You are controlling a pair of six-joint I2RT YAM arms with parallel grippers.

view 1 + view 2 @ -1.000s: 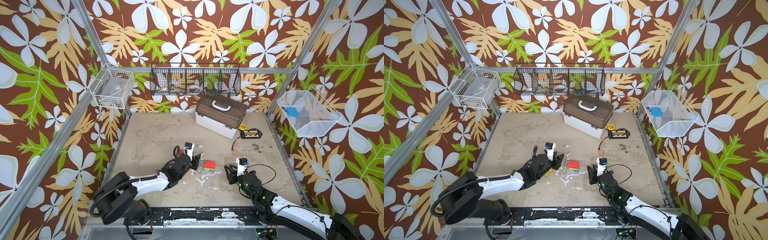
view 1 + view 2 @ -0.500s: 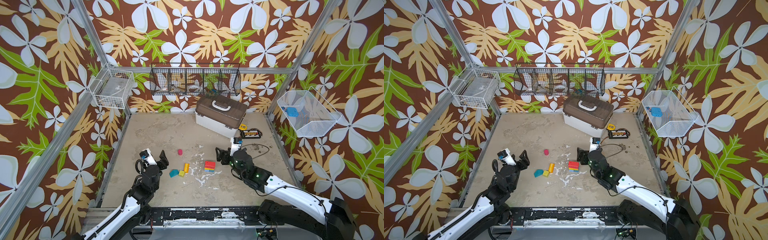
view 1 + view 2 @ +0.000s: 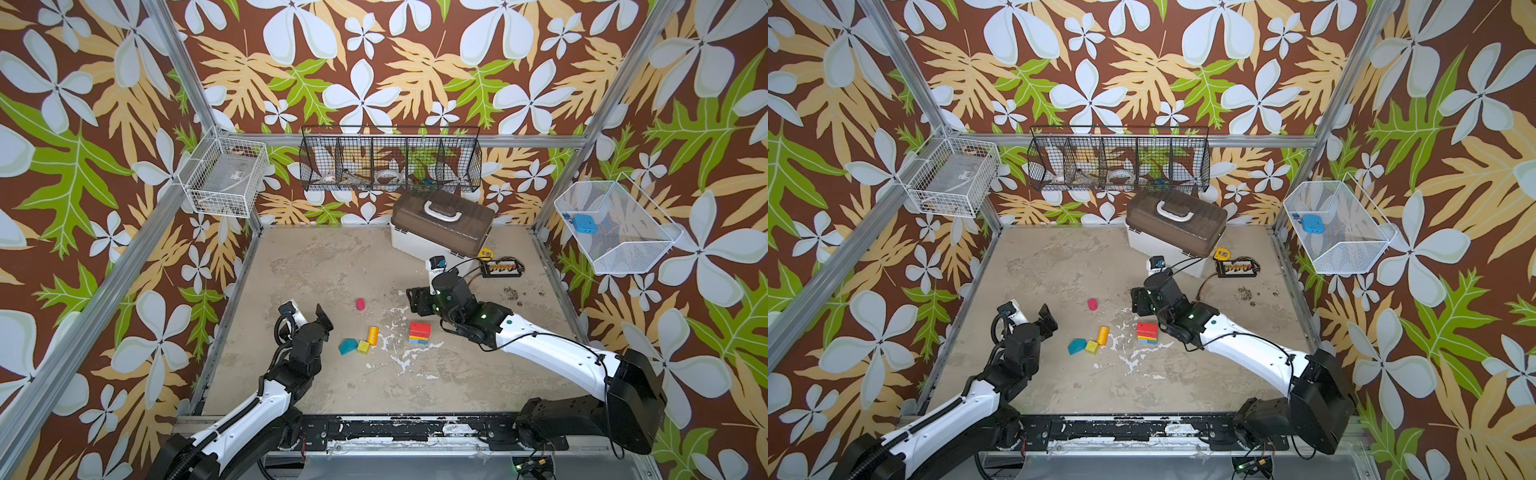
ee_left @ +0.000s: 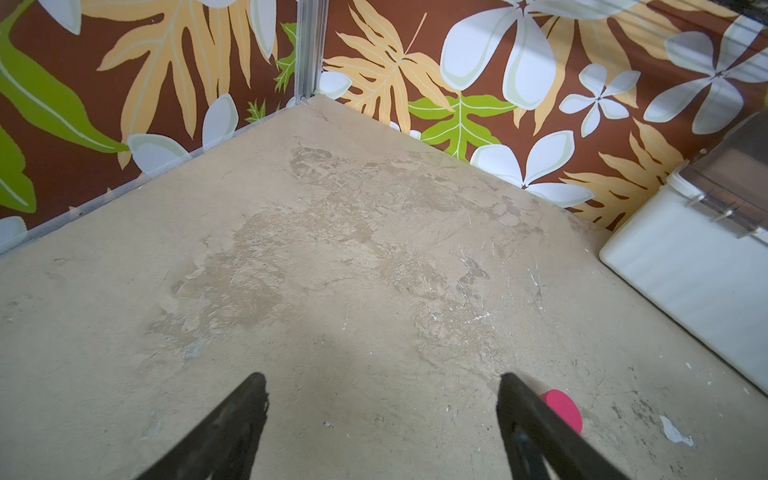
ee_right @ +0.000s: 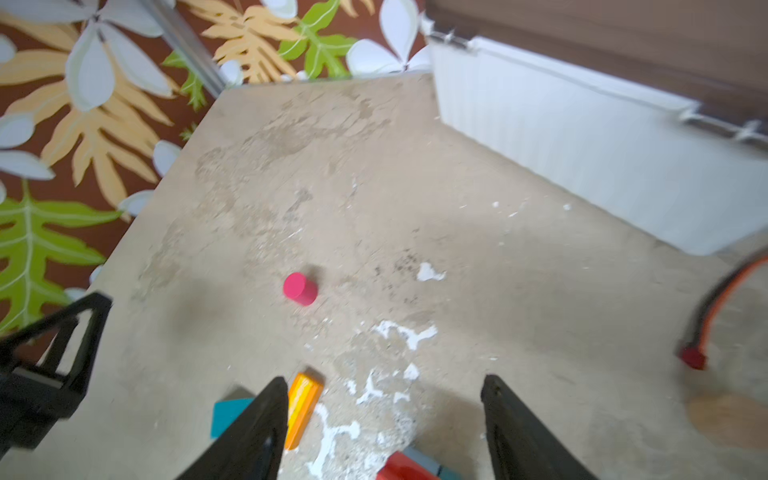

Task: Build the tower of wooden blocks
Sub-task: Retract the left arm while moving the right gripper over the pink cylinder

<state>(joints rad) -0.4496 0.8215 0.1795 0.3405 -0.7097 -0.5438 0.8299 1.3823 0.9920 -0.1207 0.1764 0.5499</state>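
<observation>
While the left gripper (image 4: 381, 378) and right gripper (image 5: 384, 380) are spread wide, empty, 1 blue object (image 3: 584, 223) is seen in the wire basket (image 3: 631, 257).

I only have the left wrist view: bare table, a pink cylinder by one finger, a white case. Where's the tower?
Observer: Only a short stack, red over yellow over blue, stands right of the pink cylinder and nearer the front.
Operator: Loose blocks?
Observer: Three, left of the stack: an orange cylinder lying down, a yellow cube, a teal roof piece.
Operator: And the right gripper?
Observer: The right gripper is open and empty, just beyond the stack, toward the white case.
</observation>
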